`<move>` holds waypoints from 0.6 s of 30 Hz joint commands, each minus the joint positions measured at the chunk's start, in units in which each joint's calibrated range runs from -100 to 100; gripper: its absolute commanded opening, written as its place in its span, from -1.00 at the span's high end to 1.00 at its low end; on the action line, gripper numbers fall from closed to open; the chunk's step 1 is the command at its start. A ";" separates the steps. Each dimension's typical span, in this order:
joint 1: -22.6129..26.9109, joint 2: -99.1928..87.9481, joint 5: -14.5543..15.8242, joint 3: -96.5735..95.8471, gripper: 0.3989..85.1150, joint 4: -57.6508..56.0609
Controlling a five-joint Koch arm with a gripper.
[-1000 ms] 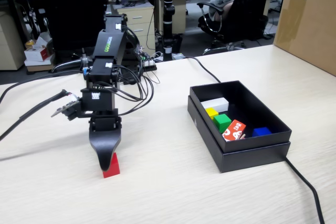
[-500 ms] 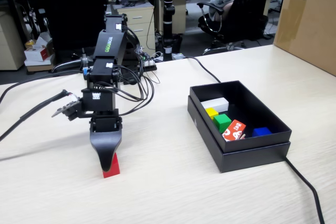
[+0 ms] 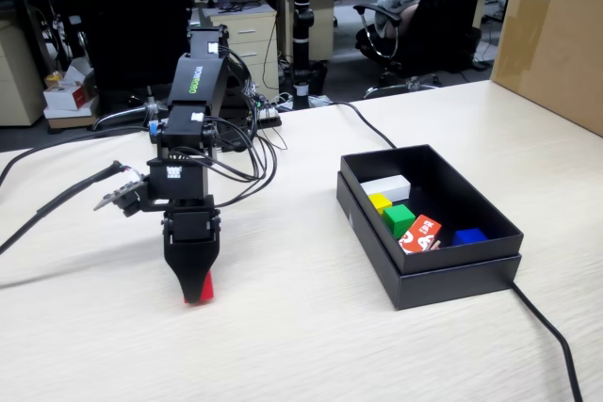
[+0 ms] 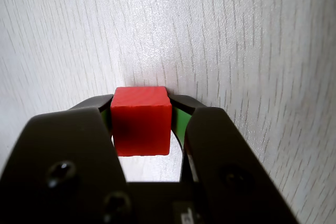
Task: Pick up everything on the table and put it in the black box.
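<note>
Arm: black arm stands on the left side of the bench, bent down so its tip is at the wood.
Jaws: the gripper is pinching the red cube, one jaw on each side of it.
Red cube: it sits right between the jaws, touching both. In the fixed view the red cube peeks out under the tip, low at the bench; whether it has left the wood I cannot tell.
How to do it well: I think the step is lifting this cube. Keep the squeeze firm, go straight up, and rise higher than the box rim before going right.
Black box: the black box is well apart, to the right.
In the box: the yellow cube and green cube already lie inside, touching each other.
</note>
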 commanded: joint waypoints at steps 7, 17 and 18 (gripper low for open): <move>-0.15 -5.65 0.88 -0.87 0.93 -3.08; 2.20 -25.73 5.27 -2.05 0.92 -23.72; 2.64 -27.79 5.57 -2.77 0.92 -24.33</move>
